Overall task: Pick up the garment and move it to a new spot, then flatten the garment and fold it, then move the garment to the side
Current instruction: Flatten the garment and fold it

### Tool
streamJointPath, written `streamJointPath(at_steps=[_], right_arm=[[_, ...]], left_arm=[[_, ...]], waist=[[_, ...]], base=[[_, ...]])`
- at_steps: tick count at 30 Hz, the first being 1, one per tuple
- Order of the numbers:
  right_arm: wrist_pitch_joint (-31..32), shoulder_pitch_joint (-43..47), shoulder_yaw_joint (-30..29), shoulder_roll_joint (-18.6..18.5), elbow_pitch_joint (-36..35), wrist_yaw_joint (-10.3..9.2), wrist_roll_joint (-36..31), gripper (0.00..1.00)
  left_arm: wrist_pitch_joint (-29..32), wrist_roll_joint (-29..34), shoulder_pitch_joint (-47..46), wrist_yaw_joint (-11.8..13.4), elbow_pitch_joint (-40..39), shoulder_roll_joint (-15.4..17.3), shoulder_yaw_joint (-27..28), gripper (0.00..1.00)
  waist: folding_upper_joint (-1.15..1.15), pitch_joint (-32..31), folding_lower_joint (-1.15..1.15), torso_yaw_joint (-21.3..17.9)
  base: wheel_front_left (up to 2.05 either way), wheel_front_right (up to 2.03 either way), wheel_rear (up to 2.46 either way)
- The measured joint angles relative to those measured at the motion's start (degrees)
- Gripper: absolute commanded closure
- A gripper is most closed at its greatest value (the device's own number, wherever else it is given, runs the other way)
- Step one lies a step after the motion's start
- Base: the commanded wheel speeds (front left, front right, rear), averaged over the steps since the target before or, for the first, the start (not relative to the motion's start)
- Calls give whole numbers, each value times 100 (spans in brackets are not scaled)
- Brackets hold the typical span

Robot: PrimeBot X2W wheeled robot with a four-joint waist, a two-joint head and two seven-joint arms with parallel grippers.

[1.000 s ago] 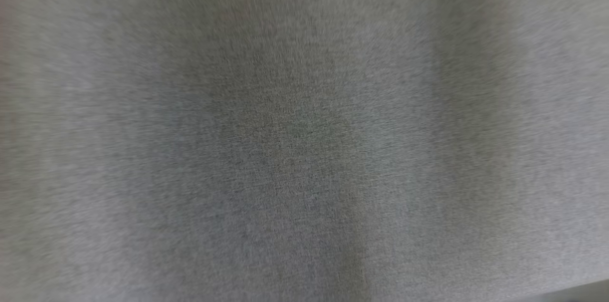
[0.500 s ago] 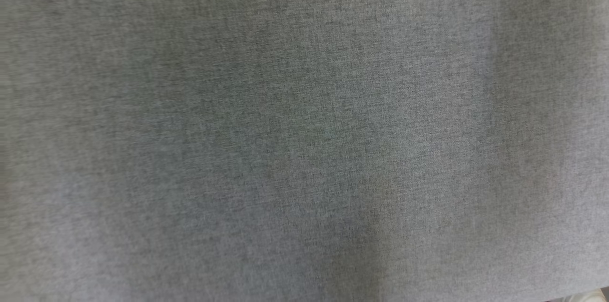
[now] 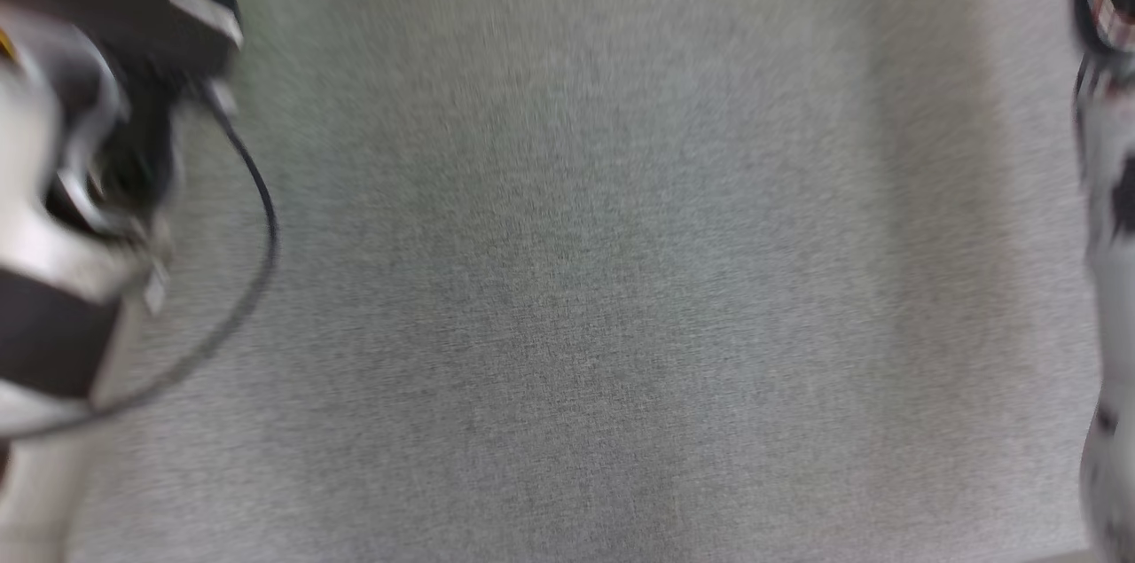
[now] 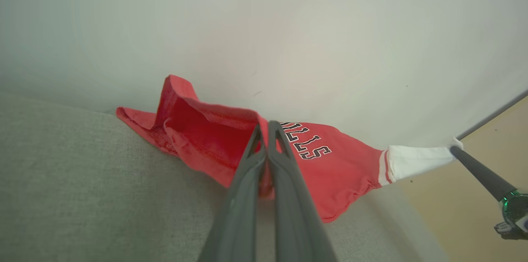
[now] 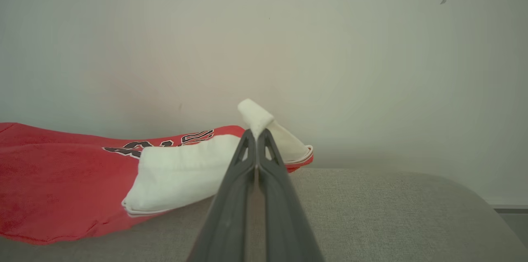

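Observation:
The garment (image 4: 330, 163) is a red jersey with black-and-white lettering and a white sleeve (image 4: 416, 159). It hangs stretched over the grey cushion (image 4: 82, 192), in front of a pale wall. My left gripper (image 4: 265, 123) is shut on the garment's red fabric near the lettering. In the right wrist view the garment (image 5: 62, 179) trails to the left, and my right gripper (image 5: 256, 132) is shut on the end of its white sleeve (image 5: 181, 171). The right gripper's tip (image 4: 456, 148) also shows in the left wrist view, pinching that sleeve end. My left forearm (image 3: 53, 191) and right forearm (image 3: 1108, 191) flank the blurred head view.
The grey cushion (image 3: 567, 279) spreads wide between both forearms. A pale wall (image 5: 288, 47) rises right behind the cushion. Tan floor (image 4: 486, 179) lies past the cushion's right end. A black cable (image 3: 257, 191) loops off my left forearm.
The head camera has moved: earlier it showed just grey fabric, and now both forearms appear at its left and right edges, motion-blurred.

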Motion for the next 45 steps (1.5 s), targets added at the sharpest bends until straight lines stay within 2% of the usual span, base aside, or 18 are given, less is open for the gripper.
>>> streamJointPath(at_steps=[5, 11, 15, 23, 31, 39, 45], right_arm=[[801, 1167, -64, -10, -708, 0, 235, 100], [2242, 2434, 81, -243, -1347, 0, 294, 100], [2800, 3170, 5, -243, -1844, 0, 504, 100], [3205, 4340, -361, -211, -2297, 0, 530, 100], [3638, 5264, -573, -154, -2657, 0, 561, 100], [4318, 6196, -392, -433, -3063, 0, 653, 100], [4501, 6687, -403, -690, -3169, 0, 876, 100]], left_arm=[[-22, -207, 1151, 193, -309, -37, -97, 100], [-138, -280, 2255, 305, -372, -140, -350, 100], [-345, -301, 2859, 423, -422, -208, -428, 100], [-567, -442, 3802, 605, -543, -344, -517, 100], [-699, -69, 4355, 847, -479, -260, -865, 100], [-712, 5, 4925, 1091, -424, -249, -1081, 100], [-818, -60, 5312, 1303, -409, -309, -1049, 100]], waist=[[0, -640, 0, 40], [0, -1359, 0, 95], [-1, -1783, 0, 134], [-1, -2379, 0, 222], [-1, -2754, 1, 346], [0, -3033, 1, 391], [0, -3157, 1, 395]], base=[[0, 0, 0], [0, 0, 0], [0, 0, 0], [0, 0, 0], [0, 0, 0], [0, 0, 0], [0, 0, 0]])
